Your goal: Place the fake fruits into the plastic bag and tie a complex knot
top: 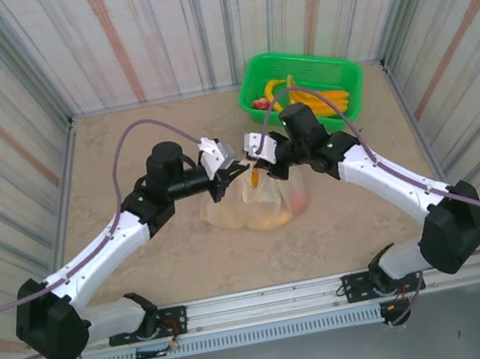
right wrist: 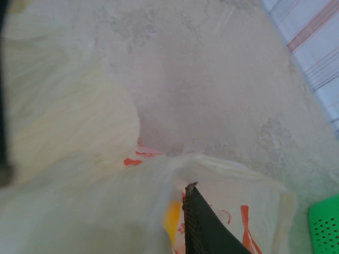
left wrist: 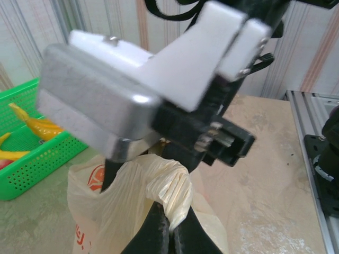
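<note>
The cream-yellow plastic bag (top: 258,206) with red prints stands at the table's middle, with orange and yellow fake fruits (top: 271,218) showing through it. Both grippers meet just above its top. My left gripper (left wrist: 170,219) is shut on a bunched twist of the bag's handle (left wrist: 172,182); I cannot tell whether that twist is a tied knot. In the right wrist view my right gripper (right wrist: 183,190) shows one black finger (right wrist: 206,227) pressed against bag film (right wrist: 106,201), which hides the other finger. A yellow fruit (right wrist: 172,219) shows through the film.
A green basket (top: 332,67) at the back right holds yellow bananas (top: 318,97) and a red fruit (top: 260,103). It also sits at the left of the left wrist view as the basket (left wrist: 32,164). Striped walls close in the table on three sides.
</note>
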### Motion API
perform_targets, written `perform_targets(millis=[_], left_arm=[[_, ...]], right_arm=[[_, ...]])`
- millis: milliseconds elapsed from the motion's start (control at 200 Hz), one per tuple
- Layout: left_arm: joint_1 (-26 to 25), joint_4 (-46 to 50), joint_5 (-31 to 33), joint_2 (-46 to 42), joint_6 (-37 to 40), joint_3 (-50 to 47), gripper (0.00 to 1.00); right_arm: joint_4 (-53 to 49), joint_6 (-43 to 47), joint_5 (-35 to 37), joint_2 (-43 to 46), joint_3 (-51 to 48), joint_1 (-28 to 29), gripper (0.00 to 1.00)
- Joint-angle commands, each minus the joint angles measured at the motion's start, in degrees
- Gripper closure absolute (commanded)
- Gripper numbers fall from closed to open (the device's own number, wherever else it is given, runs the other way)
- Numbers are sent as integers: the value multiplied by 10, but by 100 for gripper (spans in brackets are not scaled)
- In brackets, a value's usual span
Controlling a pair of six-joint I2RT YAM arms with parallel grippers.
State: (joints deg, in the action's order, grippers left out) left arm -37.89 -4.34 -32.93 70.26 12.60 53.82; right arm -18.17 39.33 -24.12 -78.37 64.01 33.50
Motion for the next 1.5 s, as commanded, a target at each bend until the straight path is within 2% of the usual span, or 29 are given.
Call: perform_targets(millis=[0, 10, 95, 210, 396, 641, 716, 902, 1042, 1137, 1252, 1368, 1498], left_arm=[[1, -3, 25, -10, -1, -1, 100], [1, -3, 27, -10, -2, -2, 100], [1, -4, 33, -9, -5, -2, 100], [-2, 2, 46, -8, -6, 0, 100], [-20, 12, 78, -18, 14, -3, 100], [-58, 27, 170, -31, 46, -6, 100], [-60, 23, 198, -30, 43, -7, 100], [-56, 7, 264, -27, 37, -11, 100], [-55, 2, 255, -26, 22, -14, 100], [-56, 7, 230, -22, 21, -11, 100], [-57, -7, 209, -29, 33, -20, 100], [-59, -20, 197, -39, 46, -31, 100], [-58, -16, 196, -39, 52, -31, 100]], right_arm=[[6, -13, -7, 44, -24, -9, 97], [7, -15, -9, 47, -25, -11, 100], [22, -31, -21, 69, -47, -25, 100], [55, -50, 8, 87, -67, -24, 100], [132, -42, 163, 106, -111, 13, 100], [236, -40, 279, 120, -155, 38, 100], [223, -37, 234, 125, -156, 34, 100], [136, 4, 7, 165, -163, -9, 100], [182, -27, 22, 175, -184, -12, 100], [181, -45, -19, 182, -184, -21, 100], [104, -44, -87, 169, -141, -34, 80], [41, -42, -129, 159, -101, -56, 73], [-4, -41, -167, 155, -73, -74, 60]])
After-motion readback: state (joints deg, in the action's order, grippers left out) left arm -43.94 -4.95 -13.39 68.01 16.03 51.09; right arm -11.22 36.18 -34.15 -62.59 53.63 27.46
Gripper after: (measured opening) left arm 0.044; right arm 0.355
